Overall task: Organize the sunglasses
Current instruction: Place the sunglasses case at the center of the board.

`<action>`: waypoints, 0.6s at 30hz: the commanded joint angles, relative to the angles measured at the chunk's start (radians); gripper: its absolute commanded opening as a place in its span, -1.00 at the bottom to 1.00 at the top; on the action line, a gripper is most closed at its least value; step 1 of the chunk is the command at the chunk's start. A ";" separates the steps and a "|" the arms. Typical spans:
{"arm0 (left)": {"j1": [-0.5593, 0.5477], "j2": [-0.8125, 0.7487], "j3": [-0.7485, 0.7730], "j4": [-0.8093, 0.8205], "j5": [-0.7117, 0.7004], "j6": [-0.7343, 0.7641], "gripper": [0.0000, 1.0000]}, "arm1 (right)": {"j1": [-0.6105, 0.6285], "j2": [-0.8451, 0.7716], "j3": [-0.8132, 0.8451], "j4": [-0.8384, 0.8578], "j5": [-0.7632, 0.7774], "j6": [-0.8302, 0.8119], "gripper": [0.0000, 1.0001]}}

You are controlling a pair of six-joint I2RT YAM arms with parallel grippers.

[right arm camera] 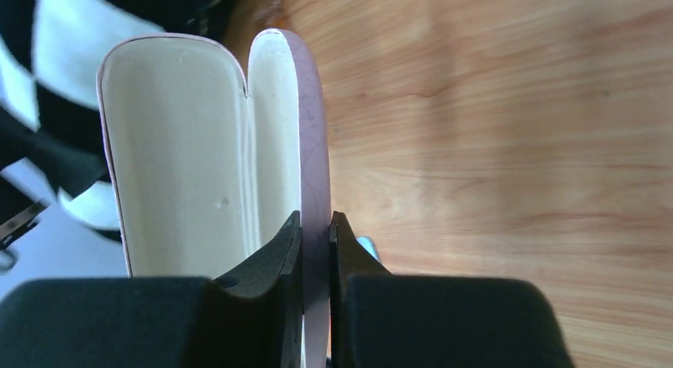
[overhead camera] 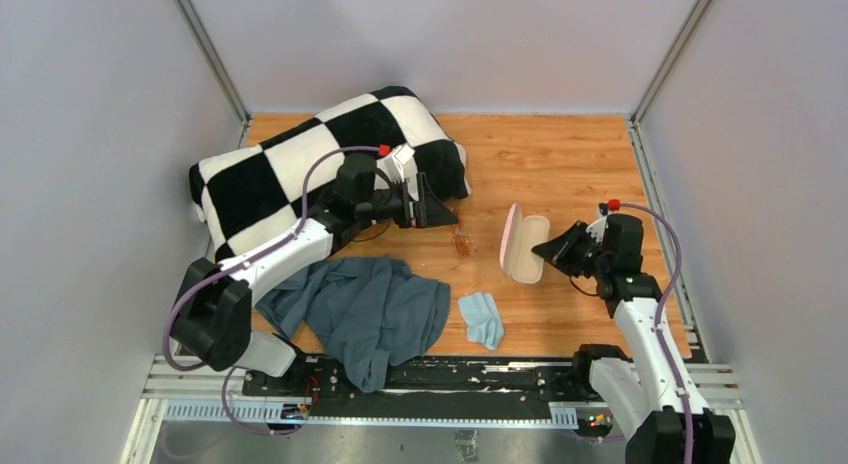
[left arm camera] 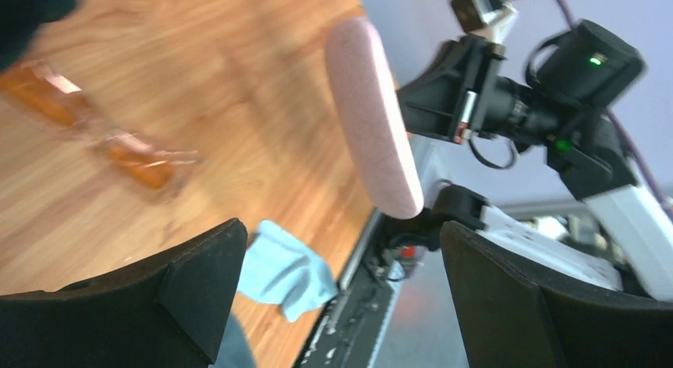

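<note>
- Sunglasses, with orange-amber lenses, lie on the bare wood of the table. They sit between the checkered blanket and the pink case, and nothing grips them.
- In the left wrist view the sunglasses are blurred. They rest flat on the wood, up and to the left of the fingers.
- The left end effector hovers just beside the sunglasses at the blanket's near corner. In its own camera the left end effector has its fingers spread wide, with nothing between them.
- The right end effector is clamped tight on the pink case. In the right wrist view the right end effector pinches the rim of one shell.
- The pink case is open and shows its cream lining. It is held with its opening turned away from the sunglasses.
- From the left wrist the pink case shows its pink outer shell, with the right arm behind it.
- A light-blue cloth lies crumpled on the table, nearer the arm bases than the sunglasses and apart from them. It also shows in the left wrist view.
- A grey-blue garment is heaped to the left of the cloth, reaching over the table's near edge.
</note>
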 commanded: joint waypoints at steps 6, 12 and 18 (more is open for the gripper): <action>-0.001 -0.201 0.068 -0.561 -0.383 0.245 0.99 | -0.015 0.213 -0.161 0.426 0.251 0.218 -1.00; -0.002 -0.264 0.048 -0.574 -0.411 0.234 0.99 | 0.012 0.465 -0.129 0.607 0.271 0.269 -1.00; -0.002 -0.274 0.032 -0.554 -0.403 0.214 0.99 | 0.041 0.590 -0.114 0.684 0.390 0.325 -1.00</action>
